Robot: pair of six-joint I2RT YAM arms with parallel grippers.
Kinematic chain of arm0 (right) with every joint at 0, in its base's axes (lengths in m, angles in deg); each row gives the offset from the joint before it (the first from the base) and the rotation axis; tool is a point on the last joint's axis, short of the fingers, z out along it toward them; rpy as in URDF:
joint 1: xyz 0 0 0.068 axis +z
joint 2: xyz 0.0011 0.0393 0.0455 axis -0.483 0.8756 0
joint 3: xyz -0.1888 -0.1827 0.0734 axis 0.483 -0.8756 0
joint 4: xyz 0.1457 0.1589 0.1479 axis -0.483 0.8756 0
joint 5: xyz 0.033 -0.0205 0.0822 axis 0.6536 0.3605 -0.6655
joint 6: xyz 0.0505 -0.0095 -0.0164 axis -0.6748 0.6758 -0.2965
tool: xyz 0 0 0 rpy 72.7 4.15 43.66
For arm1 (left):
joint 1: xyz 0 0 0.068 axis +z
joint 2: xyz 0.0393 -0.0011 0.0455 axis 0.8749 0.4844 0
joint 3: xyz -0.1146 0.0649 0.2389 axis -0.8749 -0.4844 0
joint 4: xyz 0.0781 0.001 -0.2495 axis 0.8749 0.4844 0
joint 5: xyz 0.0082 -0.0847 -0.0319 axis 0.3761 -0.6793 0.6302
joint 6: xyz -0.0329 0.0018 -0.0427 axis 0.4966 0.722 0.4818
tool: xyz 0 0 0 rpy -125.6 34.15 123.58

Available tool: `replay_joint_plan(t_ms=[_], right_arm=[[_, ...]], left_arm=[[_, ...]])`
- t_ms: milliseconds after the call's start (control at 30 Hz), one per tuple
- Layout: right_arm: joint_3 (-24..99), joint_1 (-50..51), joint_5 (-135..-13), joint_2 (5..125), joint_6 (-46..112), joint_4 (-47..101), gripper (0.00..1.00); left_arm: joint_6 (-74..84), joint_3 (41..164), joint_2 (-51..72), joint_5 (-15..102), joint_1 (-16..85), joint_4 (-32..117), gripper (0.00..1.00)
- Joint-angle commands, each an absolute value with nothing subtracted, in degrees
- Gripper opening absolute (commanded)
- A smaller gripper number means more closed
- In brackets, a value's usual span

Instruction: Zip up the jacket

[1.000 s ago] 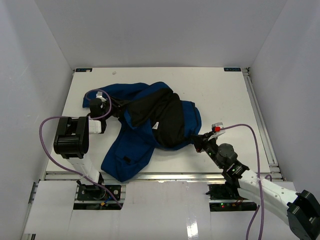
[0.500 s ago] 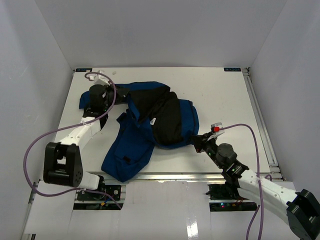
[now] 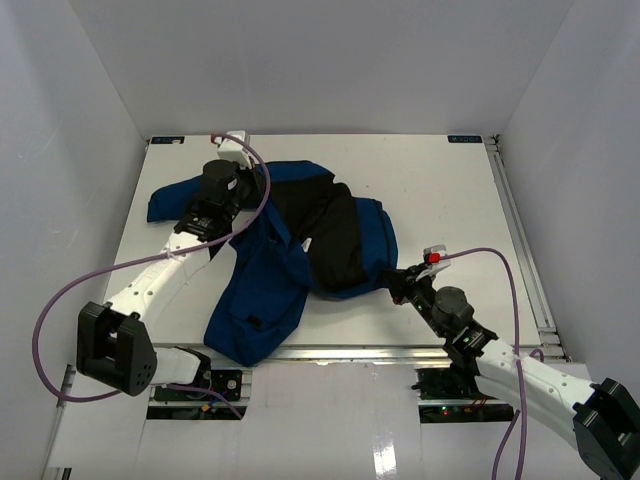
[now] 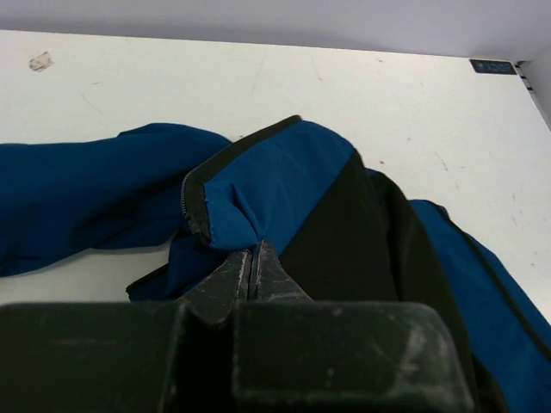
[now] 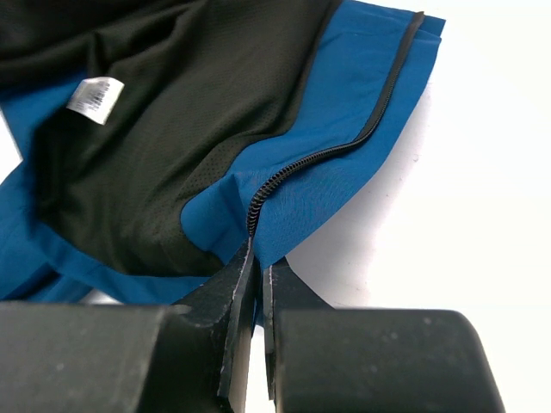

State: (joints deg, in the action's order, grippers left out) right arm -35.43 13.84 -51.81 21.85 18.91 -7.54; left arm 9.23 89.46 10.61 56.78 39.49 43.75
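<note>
Top external, jacket (image 3: 268, 292) rumpled on table (image 3: 440, 180), L-arm cable (image 3: 266, 195) looped over it

The jacket (image 3: 262, 300) is soft, matt blue cloth; inside it, the lining (image 5: 129, 155) is black fine mesh with a white woven label (image 5: 95, 95). Beneath the jacket, the table (image 4: 362, 95) is white, matt, faintly scuffed.
</note>
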Motion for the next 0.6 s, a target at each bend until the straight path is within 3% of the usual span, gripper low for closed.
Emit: replay_joint_plan(t_ms=[0, 67, 100, 133, 200, 400, 567], right_arm=[[-34.0, 13.48, -49.03, 22.08, 19.22, -9.16, 0.08], [-34.0, 13.48, -49.49, 22.08, 19.07, -9.2, 0.08], [-34.0, 13.48, -49.77, 22.08, 19.0, -9.2, 0.08], [-34.0, 13.56, -49.96, 22.0, 18.99, -9.13, 0.08], [-34.08, 13.48, -50.5, 21.56, 18.91, -9.12, 0.08], [-34.43, 13.48, -50.33, 20.33, 19.08, -9.03, 0.08], [-34.29, 13.54, -50.13, 20.98, 19.26, -8.97, 0.08]], left_arm=[[6.95, 97.85, 9.94, 46.52, 39.67, 53.17, 0.25], [7.77, 96.42, 9.21, 44.28, 39.67, 52.6, 0.29], [7.98, 95.72, 8.86, 44.34, 39.67, 51.57, 0.22], [8.31, 94.94, 8.43, 44.74, 39.67, 51.05, 0.06], [9.05, 93.01, 7.68, 45.92, 39.67, 50.22, 0.0], [9.25, 92.3, 8.29, 45.59, 39.67, 50.04, 0.0], [5.0, 90.18, 7.78, 34.35, 38.51, 48.67, 0.0]])
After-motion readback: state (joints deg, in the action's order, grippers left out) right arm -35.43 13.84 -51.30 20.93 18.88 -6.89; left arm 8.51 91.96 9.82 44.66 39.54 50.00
